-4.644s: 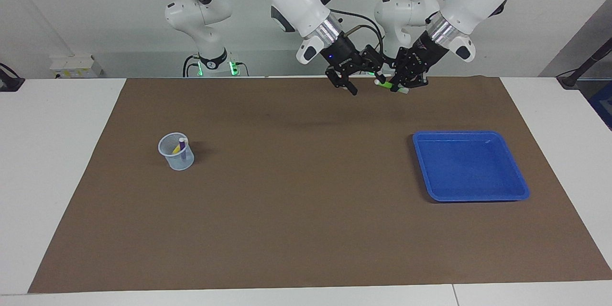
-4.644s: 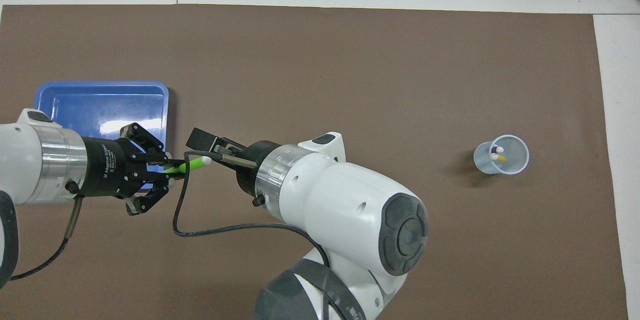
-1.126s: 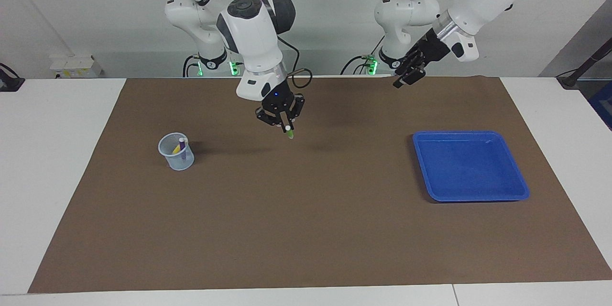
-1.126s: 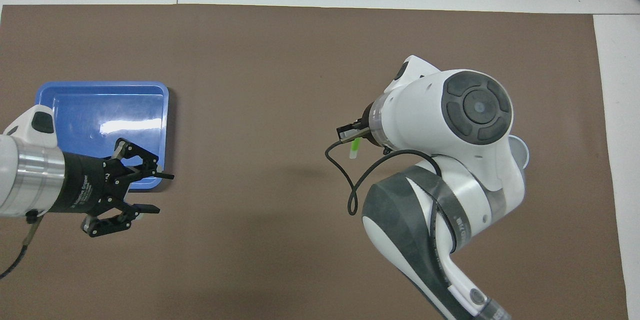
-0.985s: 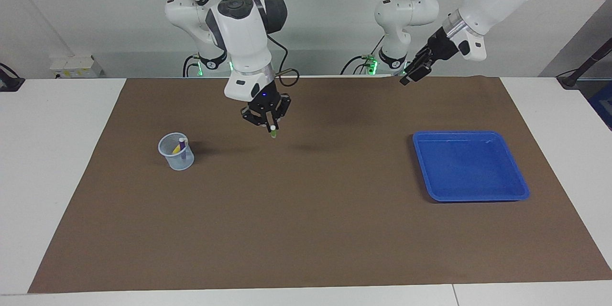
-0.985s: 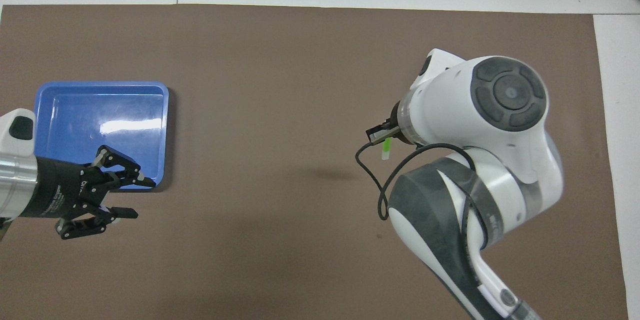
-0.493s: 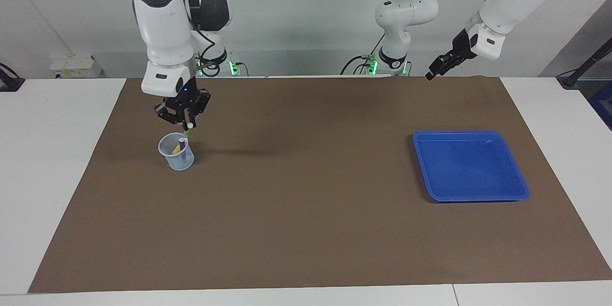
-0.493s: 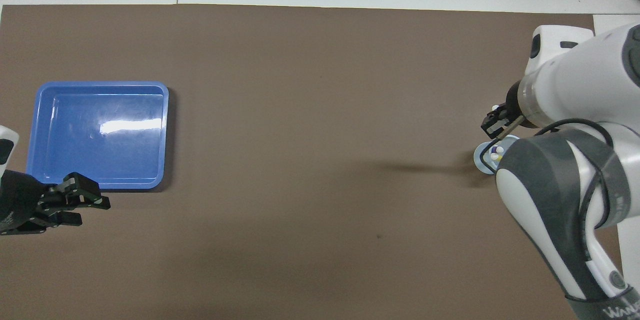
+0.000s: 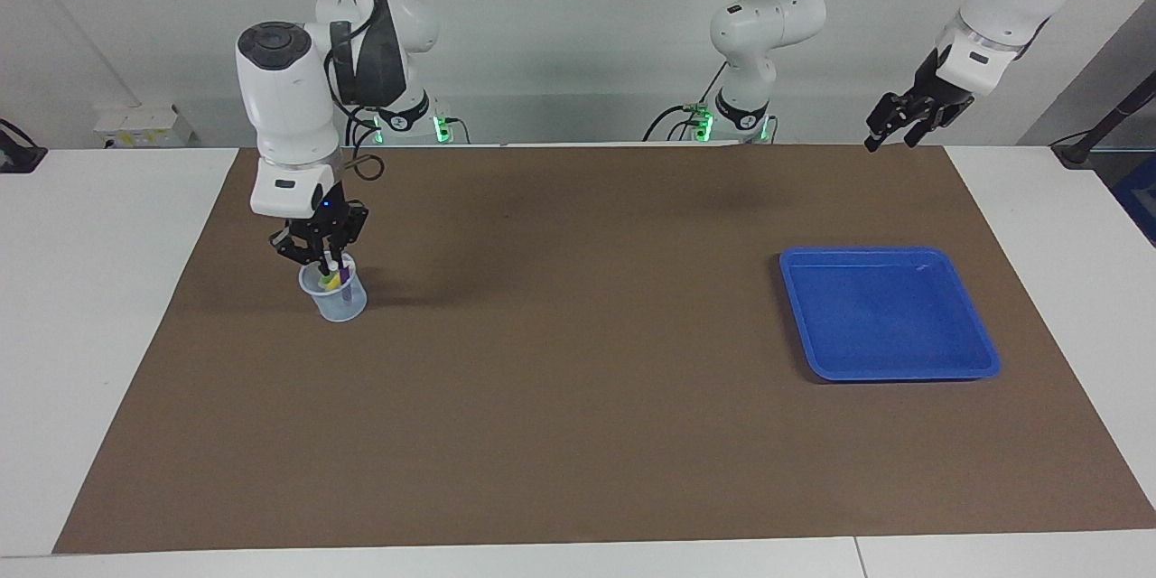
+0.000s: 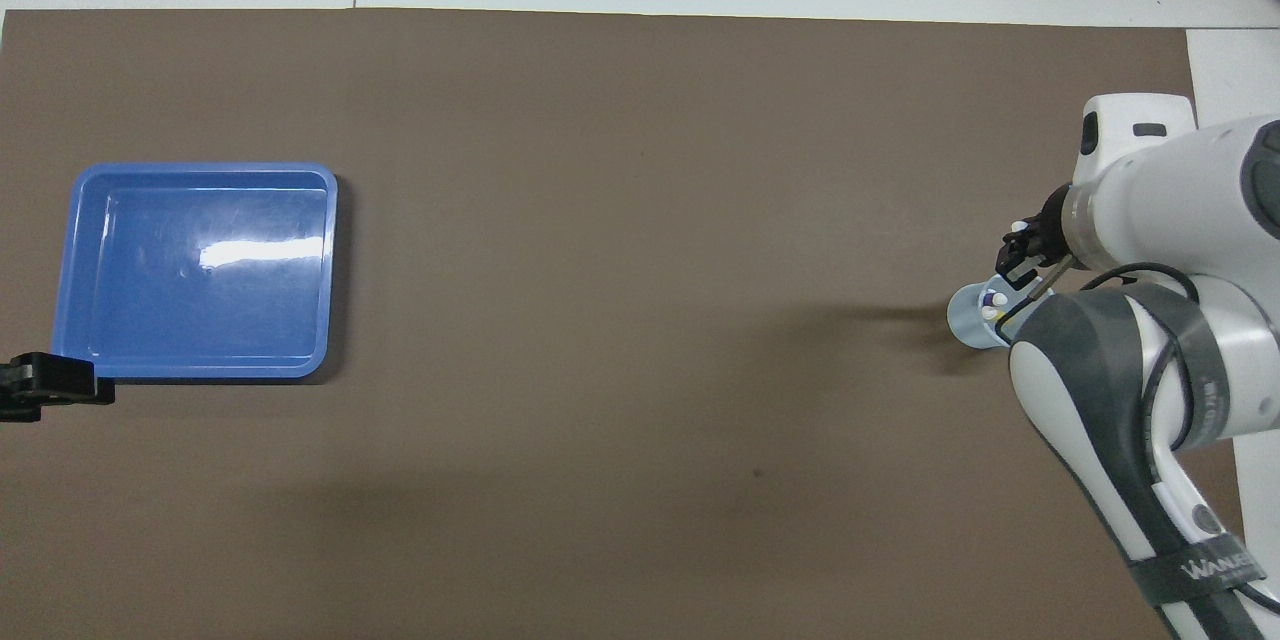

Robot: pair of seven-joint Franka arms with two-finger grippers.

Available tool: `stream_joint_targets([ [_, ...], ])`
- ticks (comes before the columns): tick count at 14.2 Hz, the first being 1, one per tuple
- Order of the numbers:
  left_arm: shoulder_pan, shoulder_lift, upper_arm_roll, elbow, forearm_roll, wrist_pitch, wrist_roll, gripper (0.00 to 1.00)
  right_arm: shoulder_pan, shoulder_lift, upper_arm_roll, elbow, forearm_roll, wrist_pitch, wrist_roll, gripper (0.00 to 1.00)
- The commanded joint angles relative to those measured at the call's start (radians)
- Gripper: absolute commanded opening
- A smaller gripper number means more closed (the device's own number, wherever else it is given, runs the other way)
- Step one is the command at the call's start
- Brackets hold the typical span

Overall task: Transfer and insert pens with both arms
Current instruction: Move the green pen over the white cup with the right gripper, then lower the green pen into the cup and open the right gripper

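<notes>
The right hand (image 9: pixel 327 265) is just above the cup (image 9: pixel 336 300), closed on the green pen, which can barely be made out. The purple pen (image 9: pixel 345 282) and yellow pen (image 9: pixel 333 284) stand inside. The left hand (image 9: pixel 894 132), fingers spread and empty, is raised over the table (image 9: pixel 578 433) edge.

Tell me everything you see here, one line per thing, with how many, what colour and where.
table: one, white.
mat: one, brown, covering the table.
tray: one, blue, toward the left arm's end.
cup: one, pale translucent, toward the right arm's end.
purple pen: one, in the cup.
yellow pen: one, in the cup.
small arms: two, white, at the robots' edge.
right gripper: black, shut, at the cup's mouth.
left gripper: black, open, raised over the mat's corner, moving.
</notes>
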Motion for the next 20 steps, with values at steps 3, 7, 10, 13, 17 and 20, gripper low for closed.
stream_joint_targets([
  [3, -0.011, 0.094, -0.015, 0.15, 0.047, -0.012, 0.012, 1.0, -0.039, -0.053, 0.013, -0.073, -0.001, 0.023, 0.004, 0.0],
  [7, -0.055, 0.135, -0.015, 0.213, 0.079, -0.013, 0.01, 1.0, -0.03, -0.053, 0.014, -0.055, 0.005, 0.0, 0.004, 1.0],
  [10, -0.114, 0.163, -0.003, 0.263, 0.078, -0.038, 0.007, 1.0, -0.02, -0.053, 0.022, 0.032, 0.06, -0.083, 0.01, 1.0],
  [13, -0.19, 0.195, 0.049, 0.305, 0.076, -0.049, 0.003, 1.0, -0.019, -0.053, 0.04, 0.131, 0.121, -0.199, 0.053, 1.0],
  [17, -0.345, 0.224, 0.146, 0.329, 0.078, -0.044, -0.065, 1.0, -0.019, -0.053, 0.059, 0.238, 0.126, -0.311, 0.158, 1.0],
  [20, -0.361, 0.241, 0.147, 0.334, 0.073, -0.033, -0.065, 1.0, -0.02, -0.054, 0.091, 0.295, 0.169, -0.403, 0.27, 1.0],
])
